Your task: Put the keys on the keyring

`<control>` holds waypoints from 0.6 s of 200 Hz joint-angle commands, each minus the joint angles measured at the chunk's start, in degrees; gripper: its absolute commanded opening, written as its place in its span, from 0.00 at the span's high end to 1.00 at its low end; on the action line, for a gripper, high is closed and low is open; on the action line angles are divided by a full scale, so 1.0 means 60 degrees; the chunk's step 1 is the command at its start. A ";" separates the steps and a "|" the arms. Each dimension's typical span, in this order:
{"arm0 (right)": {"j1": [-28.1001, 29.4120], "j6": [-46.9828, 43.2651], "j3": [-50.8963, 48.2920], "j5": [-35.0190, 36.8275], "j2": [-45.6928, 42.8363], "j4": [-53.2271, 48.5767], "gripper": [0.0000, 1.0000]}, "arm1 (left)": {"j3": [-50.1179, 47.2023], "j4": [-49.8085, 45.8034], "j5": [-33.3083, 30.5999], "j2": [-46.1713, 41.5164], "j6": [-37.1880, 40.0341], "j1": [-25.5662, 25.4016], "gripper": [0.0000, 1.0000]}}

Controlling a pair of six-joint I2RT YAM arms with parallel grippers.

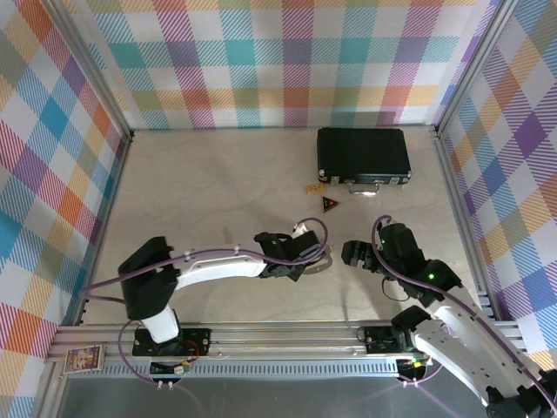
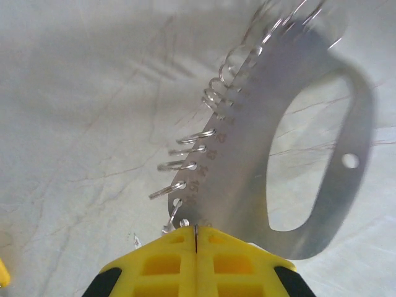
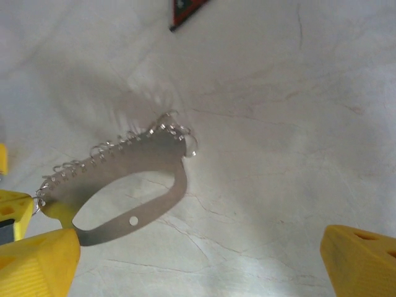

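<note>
The keyring [image 2: 247,161], a flat gray oval loop with a hollow middle, sits just below the centre of the top view [image 1: 318,266], at the tip of the left arm. In the left wrist view it runs from the bottom centre up to the upper right, its thin silvery rings [image 2: 185,166] lined along its left edge. The left gripper [image 2: 195,234] is clamped on the loop's near end, its yellow fingers [image 2: 162,263] pressed together with no gap between them. In the right wrist view the loop [image 3: 148,154] lies in the left half of the frame and casts a soft shadow on the table [image 3: 278,124] above it. The right gripper [image 3: 198,266] stands released, its two yellow fingers [image 3: 37,263] far apart at the bottom corners, near the loop but not touching it. Higher in the top view lie a dark red triangular tag [image 1: 329,205], a small tan tag [image 1: 315,187] and a black rectangular case [image 1: 363,157]
</note>
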 commanded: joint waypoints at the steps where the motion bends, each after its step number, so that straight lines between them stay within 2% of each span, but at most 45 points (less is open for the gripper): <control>1: 0.0050 -0.0559 0.0414 -0.0558 -0.0471 0.0540 0.01 | -0.0364 0.0245 0.0679 -0.1222 0.0770 -0.0093 1.00; 17: 0.0046 -0.1012 0.0438 -0.1589 -0.0704 0.1169 0.01 | -0.0919 0.1229 0.1395 -0.2344 0.1300 -0.0093 1.00; 43: 0.0040 -0.1601 0.0310 -0.4034 -0.0856 0.2496 0.01 | -0.1656 0.2439 0.2415 -0.4095 0.2149 -0.0089 1.00; 76: 0.0049 -0.1604 0.0222 -0.5721 -0.0787 0.3813 0.01 | -0.2278 0.3791 0.3344 -0.5788 0.2997 -0.0093 1.00; 107: 0.0089 -0.1380 -0.0147 -0.7625 -0.1195 0.6030 0.00 | -0.2805 0.4812 0.4200 -0.6919 0.3660 -0.0093 1.00; 120: 0.0141 -0.1349 -0.0510 -0.8049 -0.1586 0.6957 0.03 | -0.2966 0.5297 0.4407 -0.7265 0.3727 -0.0093 1.00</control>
